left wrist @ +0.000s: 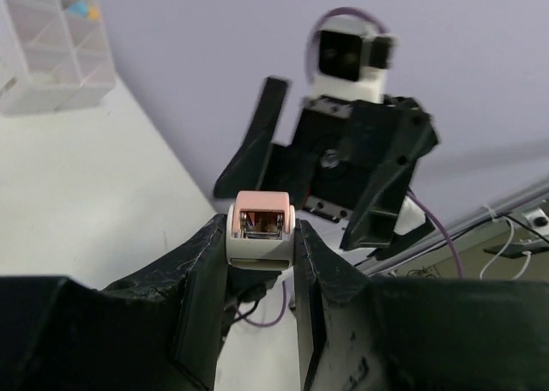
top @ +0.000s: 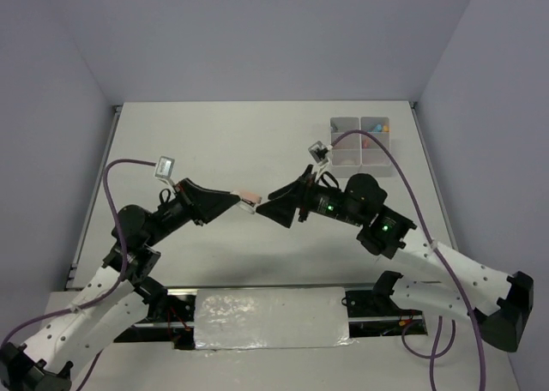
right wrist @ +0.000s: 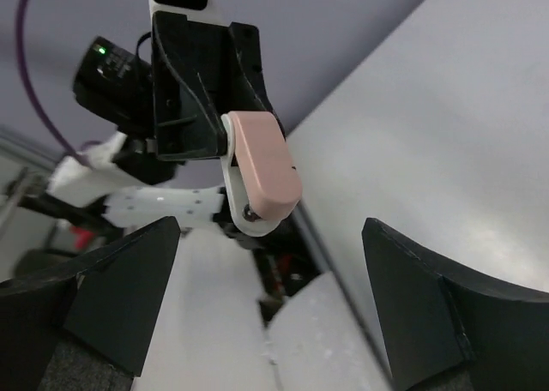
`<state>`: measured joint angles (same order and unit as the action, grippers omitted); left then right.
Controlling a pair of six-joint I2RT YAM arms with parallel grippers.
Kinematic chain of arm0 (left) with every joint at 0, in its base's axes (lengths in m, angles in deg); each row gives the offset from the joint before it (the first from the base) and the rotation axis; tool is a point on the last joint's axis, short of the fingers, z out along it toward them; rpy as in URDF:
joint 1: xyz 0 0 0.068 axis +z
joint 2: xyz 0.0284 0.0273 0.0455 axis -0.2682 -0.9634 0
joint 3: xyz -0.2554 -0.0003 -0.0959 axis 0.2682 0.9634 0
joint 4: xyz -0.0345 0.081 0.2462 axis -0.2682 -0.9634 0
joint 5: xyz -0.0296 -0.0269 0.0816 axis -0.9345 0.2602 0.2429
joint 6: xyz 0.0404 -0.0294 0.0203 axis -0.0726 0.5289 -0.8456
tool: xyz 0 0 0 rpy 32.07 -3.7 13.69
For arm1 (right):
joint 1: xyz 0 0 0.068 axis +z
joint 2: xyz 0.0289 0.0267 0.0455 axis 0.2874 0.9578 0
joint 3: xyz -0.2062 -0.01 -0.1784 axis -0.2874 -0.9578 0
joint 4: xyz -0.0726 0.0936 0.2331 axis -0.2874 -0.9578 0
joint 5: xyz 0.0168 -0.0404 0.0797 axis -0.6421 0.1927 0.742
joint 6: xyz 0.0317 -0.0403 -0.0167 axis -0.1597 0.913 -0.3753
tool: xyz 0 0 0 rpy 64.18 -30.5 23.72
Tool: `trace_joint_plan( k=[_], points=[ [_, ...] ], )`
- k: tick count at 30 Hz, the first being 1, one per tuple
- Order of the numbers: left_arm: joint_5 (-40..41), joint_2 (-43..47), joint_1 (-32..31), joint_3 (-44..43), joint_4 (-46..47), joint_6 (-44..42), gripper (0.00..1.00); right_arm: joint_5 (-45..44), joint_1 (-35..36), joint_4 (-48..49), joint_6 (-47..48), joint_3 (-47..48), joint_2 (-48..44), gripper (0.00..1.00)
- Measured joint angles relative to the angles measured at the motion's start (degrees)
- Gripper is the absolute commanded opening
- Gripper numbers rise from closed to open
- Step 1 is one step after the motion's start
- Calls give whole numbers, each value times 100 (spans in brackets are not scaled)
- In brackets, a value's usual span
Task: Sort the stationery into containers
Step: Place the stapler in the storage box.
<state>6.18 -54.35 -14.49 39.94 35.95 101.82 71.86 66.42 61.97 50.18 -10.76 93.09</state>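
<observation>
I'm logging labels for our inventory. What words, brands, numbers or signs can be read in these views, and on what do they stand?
No text can be read in any view.
On the pink and white piece, clamped in the left gripper: no print shows.
On the compartment box: no label visible.
On the right gripper, open: plain black, no marking.
On the right arm: only green lights, no lettering.

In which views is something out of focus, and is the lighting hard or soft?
Top external: soft, even light, with faint shadows on the table. Left wrist: the pink-and-white stationery piece is sharp, and the compartment box behind it is blurred. Right wrist: the camera's own fingers are soft, and the piece is sharper.
</observation>
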Motion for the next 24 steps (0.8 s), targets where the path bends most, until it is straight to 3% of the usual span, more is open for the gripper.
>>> trace_joint_plan(
  k=[7,10,17,18,19,20,21,22,24],
  points=[
    [44,179,-7,236,1172,13,0,772,13,1292,-1316,-55,787,80],
    [44,179,-7,334,1471,59,0,901,17,1567,-1475,-28,866,66],
    [46,92,-11,476,1814,256,0,977,28,2229,-1690,4,999,47],
    [48,87,-11,476,1836,275,0,1010,28,2286,-1711,9,1040,42],
    [52,87,-11,479,1845,286,0,1036,31,2326,-1729,11,1075,30],
    [61,87,-11,479,1847,286,0,1062,37,2361,-1731,11,1108,23],
    [81,90,-11,481,1847,310,0,1082,39,2402,-1729,11,1132,7],
    [103,90,-11,485,1845,317,0,1097,37,2430,-1733,20,1152,0],
    [127,103,-11,487,1834,304,0,1121,39,2472,-1722,31,1172,0]
  ],
)
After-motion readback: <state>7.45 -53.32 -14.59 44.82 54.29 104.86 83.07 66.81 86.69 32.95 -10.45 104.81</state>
